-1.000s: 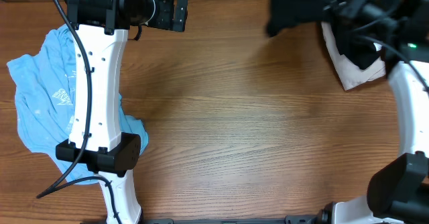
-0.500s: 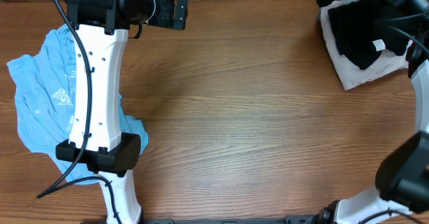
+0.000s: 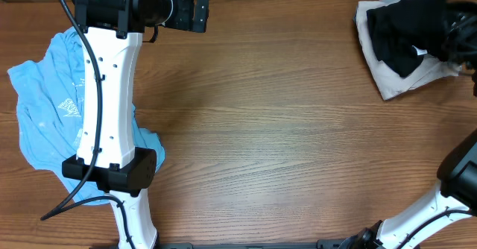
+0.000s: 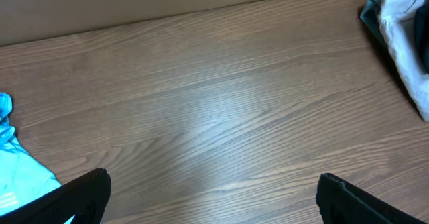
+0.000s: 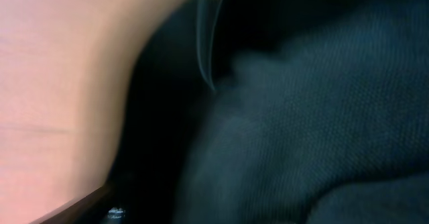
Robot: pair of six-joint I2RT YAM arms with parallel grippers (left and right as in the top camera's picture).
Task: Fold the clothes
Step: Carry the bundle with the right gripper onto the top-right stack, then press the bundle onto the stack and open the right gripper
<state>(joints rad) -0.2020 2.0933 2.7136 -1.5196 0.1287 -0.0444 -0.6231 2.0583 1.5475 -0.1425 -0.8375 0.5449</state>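
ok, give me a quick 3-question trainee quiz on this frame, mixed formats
1. True or false: the light-blue T-shirt is neatly folded.
2. The black garment rests on: A) bare wood, B) a white cloth, C) the blue shirt.
3. Fill in: the left gripper is ___, with nothing in it.

Key: 1 false, it lies crumpled at the left; 2 B; 3 open.

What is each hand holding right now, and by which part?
The left hand is open, holding nothing. The right hand is blurred against the black garment; whether it grips it cannot be told.
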